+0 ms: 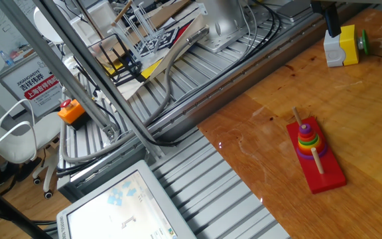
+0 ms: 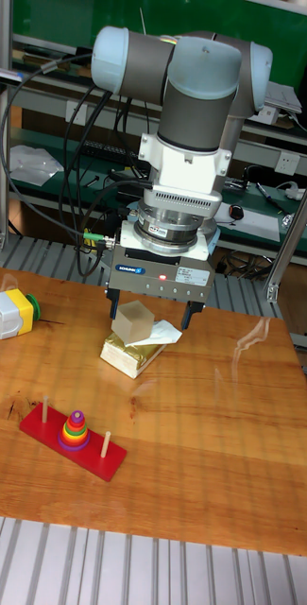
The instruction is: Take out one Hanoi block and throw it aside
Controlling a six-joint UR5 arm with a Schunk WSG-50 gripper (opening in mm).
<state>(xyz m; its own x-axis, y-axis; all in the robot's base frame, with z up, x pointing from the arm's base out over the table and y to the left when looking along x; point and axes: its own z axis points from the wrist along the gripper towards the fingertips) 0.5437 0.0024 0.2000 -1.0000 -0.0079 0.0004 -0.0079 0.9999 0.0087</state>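
The Hanoi block is the small purple ring (image 1: 302, 153) (image 2: 74, 442) at the top of a stack of red, yellow and green rings on the middle peg of the red peg base (image 1: 323, 174) (image 2: 96, 456). The two outer pegs are bare. In the tall fixed view my gripper (image 2: 151, 312) hangs open above the table, behind the tower and to its right, well apart from the rings. A beige cube (image 2: 131, 321) shows in line with the gap between the fingers; I cannot tell whether it lies between them.
The beige cube rests on a gold box (image 2: 134, 354) beside crumpled white paper (image 2: 164, 333). A white and yellow block with a green knob (image 1: 342, 46) (image 2: 9, 312) stands near the table's far corner. Beyond the wooden table edge (image 1: 244, 192) run metal rails and cables.
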